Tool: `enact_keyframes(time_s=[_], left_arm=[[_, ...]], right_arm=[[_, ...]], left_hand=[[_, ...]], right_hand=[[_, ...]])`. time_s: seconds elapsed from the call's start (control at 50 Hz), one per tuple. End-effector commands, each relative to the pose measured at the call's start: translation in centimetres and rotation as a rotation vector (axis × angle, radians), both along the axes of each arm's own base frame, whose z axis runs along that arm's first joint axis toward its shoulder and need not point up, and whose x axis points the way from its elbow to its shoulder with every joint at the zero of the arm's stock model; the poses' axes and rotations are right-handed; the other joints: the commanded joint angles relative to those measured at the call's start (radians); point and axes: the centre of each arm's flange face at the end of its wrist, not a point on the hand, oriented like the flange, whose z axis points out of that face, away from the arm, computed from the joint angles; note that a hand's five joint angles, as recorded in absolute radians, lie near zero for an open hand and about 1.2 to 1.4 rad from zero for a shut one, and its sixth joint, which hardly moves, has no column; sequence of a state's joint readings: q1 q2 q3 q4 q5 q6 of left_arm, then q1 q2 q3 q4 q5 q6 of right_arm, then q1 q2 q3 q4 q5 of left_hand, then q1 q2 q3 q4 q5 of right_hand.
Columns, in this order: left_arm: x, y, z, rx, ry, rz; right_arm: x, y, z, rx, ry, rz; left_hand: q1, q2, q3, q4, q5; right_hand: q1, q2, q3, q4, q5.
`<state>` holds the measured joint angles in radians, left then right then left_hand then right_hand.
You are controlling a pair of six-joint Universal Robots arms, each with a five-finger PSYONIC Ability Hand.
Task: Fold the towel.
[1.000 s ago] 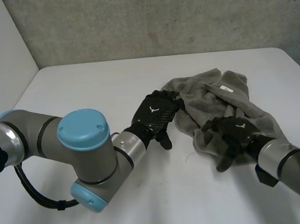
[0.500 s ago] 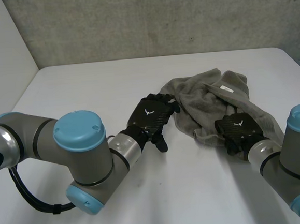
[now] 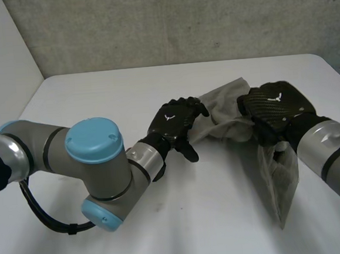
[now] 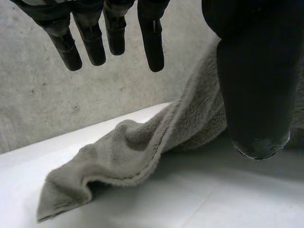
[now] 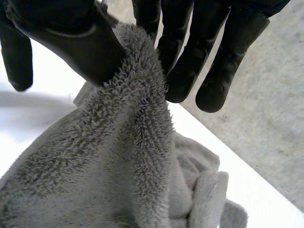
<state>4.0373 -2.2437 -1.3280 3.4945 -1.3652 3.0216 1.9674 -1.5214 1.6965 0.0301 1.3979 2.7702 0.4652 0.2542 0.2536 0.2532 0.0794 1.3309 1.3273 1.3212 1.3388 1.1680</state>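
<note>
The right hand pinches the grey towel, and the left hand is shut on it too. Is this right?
Only partly: the right hand does pinch the towel, but the left hand is open, fingers straight, as the left wrist view shows.

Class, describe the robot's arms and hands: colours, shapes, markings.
The left arm and right arm are thick grey tubes; the left's round joints carry light-blue caps. The left hand and right hand are black, each with a small white emblem on its back.
</note>
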Motion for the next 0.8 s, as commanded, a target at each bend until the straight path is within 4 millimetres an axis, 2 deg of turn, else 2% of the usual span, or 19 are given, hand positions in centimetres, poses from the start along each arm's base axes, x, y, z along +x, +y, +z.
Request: enact_keyframes(time_s=[0.02,0.12,0.18,0.24,0.34,0.52,0.56,0.58,0.62,0.66,0.72,0.74,0.76,0.78,0.8], left_arm=[[-0.4,-0.5,-1.7,0.07,0.02,0.006],[-0.6,-0.4,-3.2,0.094,0.0,0.003],[-0.7,-0.3,-3.4,0.101,0.004,0.003],[-0.8,-0.5,-3.4,0.105,0.013,0.011],[-0.9,-1.3,-2.9,0.106,0.051,0.089],[-1.2,-1.4,-3.8,0.109,0.045,0.117],[-1.5,-0.9,-4.4,0.118,0.031,0.103],[-1.5,-0.9,-4.4,0.118,0.031,0.103],[-1.4,-0.6,-5.0,0.126,0.008,0.102],[-1.3,-0.5,-4.9,0.122,0.002,0.104],[-0.1,-1.6,-4.8,0.105,-0.028,0.158],[1.9,-3.9,-3.8,0.067,-0.043,0.248],[1.9,-3.9,-3.8,0.066,-0.044,0.249],[4.2,-6.1,-2.2,0.014,-0.057,0.348],[4.3,-6.2,-2.1,0.014,-0.057,0.349]], right_arm=[[-0.8,1.9,2.5,-0.047,-0.018,0.0],[-1.2,2.9,4.0,-0.085,-0.037,-0.001],[-1.3,4.3,4.8,-0.093,-0.045,0.025],[-1.2,4.9,5.1,-0.094,-0.047,0.039],[-0.8,7.0,5.6,-0.09,-0.051,0.092],[-1.1,9.1,7.1,-0.124,-0.07,0.118],[-1.3,9.3,7.7,-0.149,-0.08,0.114],[-1.3,9.3,7.7,-0.149,-0.08,0.114],[-1.5,9.0,7.9,-0.158,-0.075,0.101],[-1.5,8.9,7.8,-0.155,-0.071,0.101],[-1.4,8.5,7.8,-0.153,-0.066,0.101],[-1.6,7.9,7.5,-0.147,-0.056,0.086],[-1.6,7.9,7.5,-0.147,-0.055,0.085],[-1.8,7.2,7.2,-0.14,-0.044,0.067],[-1.8,7.2,7.2,-0.14,-0.044,0.066]], left_hand=[[-0.146,0.065,0.066,0.066,0.065],[-0.096,0.115,0.115,0.116,0.115],[-0.073,0.138,0.139,0.139,0.139],[-0.073,0.138,0.139,0.139,0.139],[-0.005,0.206,0.206,0.207,0.206],[0.127,0.338,0.339,0.339,0.338],[0.48,0.691,0.692,0.692,0.692],[0.482,0.693,0.694,0.694,0.693],[0.929,1.14,1.14,1.141,1.14],[0.931,1.142,1.143,1.143,1.142],[0.931,1.142,1.143,1.143,1.142],[0.931,1.142,1.143,1.143,1.142],[0.931,1.142,1.143,1.143,1.142],[0.931,1.142,1.143,1.143,1.142],[0.931,1.142,1.143,1.143,1.142]], right_hand=[[0.065,0.069,0.075,0.057,0.054],[0.065,0.069,0.075,0.057,0.054],[0.065,0.069,0.075,0.057,0.054],[0.065,0.069,0.075,0.057,0.054],[0.065,0.069,0.075,0.057,0.054],[0.065,0.069,0.075,0.057,0.054],[0.065,0.069,0.075,0.057,0.054],[0.065,0.069,0.075,0.057,0.054],[0.065,0.069,0.075,0.057,0.054],[0.065,0.069,0.075,0.057,0.054],[0.065,0.069,0.075,0.057,0.054],[0.065,0.069,0.075,0.057,0.054],[0.065,0.069,0.075,0.057,0.054],[0.065,0.069,0.075,0.057,0.054],[0.065,0.069,0.075,0.057,0.054]])
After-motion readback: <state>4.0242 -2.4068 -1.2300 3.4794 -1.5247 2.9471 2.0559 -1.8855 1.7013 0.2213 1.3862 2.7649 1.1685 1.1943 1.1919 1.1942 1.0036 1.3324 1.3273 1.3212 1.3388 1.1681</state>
